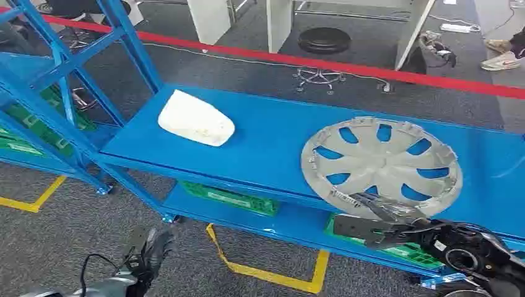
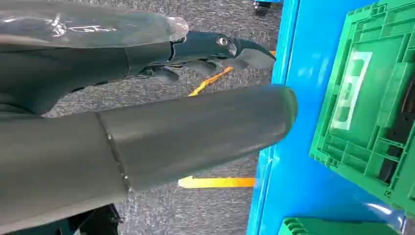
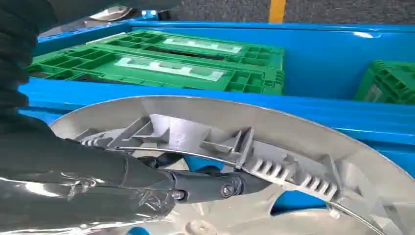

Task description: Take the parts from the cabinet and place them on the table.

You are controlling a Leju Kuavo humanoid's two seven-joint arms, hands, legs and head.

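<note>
My right hand (image 1: 396, 224), fingers (image 3: 205, 183) hooked over the wheel cover (image 1: 382, 166) near rim; left hand (image 1: 145, 250) hangs open, farther.

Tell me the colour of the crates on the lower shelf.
Green, the crates on the blue lower shelf; clearest in the right wrist view.

The right hand (image 1: 396, 226) covers the near rim of the silver hubcap (image 1: 382, 164), and its fingertips are hidden behind the rim's ribs in the right wrist view. The green crates (image 1: 230, 198) under the blue shelf (image 1: 266, 139) show just their front edges in the head view. The left hand (image 1: 145, 250) is dark and low, its finger pose unclear.
</note>
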